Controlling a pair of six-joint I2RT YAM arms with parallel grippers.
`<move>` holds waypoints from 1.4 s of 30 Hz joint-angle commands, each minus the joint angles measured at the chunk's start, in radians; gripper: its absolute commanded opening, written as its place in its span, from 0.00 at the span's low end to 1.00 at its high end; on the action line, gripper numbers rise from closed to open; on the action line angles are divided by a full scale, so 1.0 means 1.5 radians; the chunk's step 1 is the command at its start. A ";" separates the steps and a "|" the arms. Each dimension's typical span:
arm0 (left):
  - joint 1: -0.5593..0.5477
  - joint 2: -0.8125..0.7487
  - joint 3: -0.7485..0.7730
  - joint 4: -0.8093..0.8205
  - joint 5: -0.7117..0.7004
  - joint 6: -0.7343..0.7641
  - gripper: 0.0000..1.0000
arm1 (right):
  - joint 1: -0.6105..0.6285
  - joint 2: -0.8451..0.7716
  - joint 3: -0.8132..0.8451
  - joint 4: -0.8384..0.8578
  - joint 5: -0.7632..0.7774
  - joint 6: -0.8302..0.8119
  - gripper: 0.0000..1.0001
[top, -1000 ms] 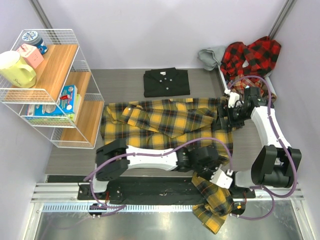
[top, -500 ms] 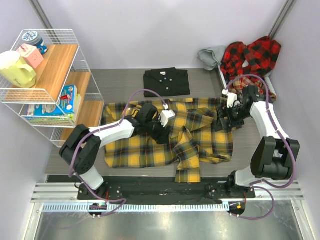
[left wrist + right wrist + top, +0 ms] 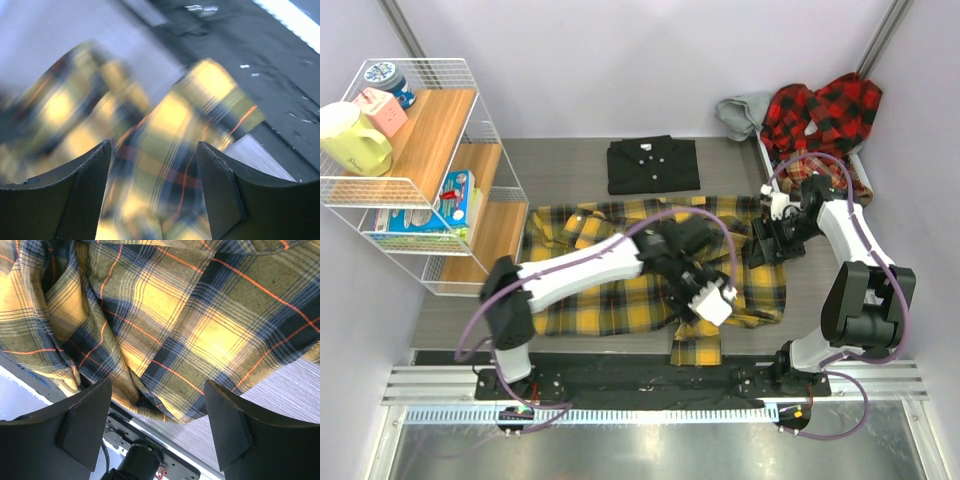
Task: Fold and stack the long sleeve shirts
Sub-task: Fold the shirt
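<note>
Spread shirt [image 3: 610,300] lies mid-table [image 3: 450,320]. Folded shirt [image 3: 653,165] lies behind it, apart. Shirt pile [image 3: 820,115] sits in the far right corner. Rack [image 3: 420,160] stands at the left edge. Left gripper [image 3: 708,300] is over the spread shirt's near right part, and right gripper [image 3: 765,240] is at its right edge.

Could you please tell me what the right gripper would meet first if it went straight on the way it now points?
Most likely the yellow plaid shirt: its cloth fills the view ahead of the right gripper, between its open jaws, though depth is unclear.
</note>
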 commanded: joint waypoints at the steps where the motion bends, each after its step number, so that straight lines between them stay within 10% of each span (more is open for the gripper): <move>1: -0.073 0.114 0.094 -0.246 -0.032 0.257 0.70 | -0.004 0.002 0.018 -0.008 -0.024 -0.002 0.80; 20: -0.187 0.296 0.244 -0.349 -0.151 0.332 0.75 | -0.005 -0.003 -0.010 0.008 -0.036 -0.002 0.80; 35: -0.181 0.388 0.226 -0.216 -0.177 0.285 0.76 | -0.012 -0.013 -0.012 0.009 -0.031 -0.004 0.83; 38: -0.182 0.387 0.214 -0.223 -0.176 0.281 0.68 | -0.012 -0.014 -0.013 0.009 -0.030 -0.006 0.83; 42: -0.181 0.356 0.198 -0.233 -0.163 0.258 0.21 | -0.014 -0.023 -0.013 0.009 -0.033 -0.009 0.83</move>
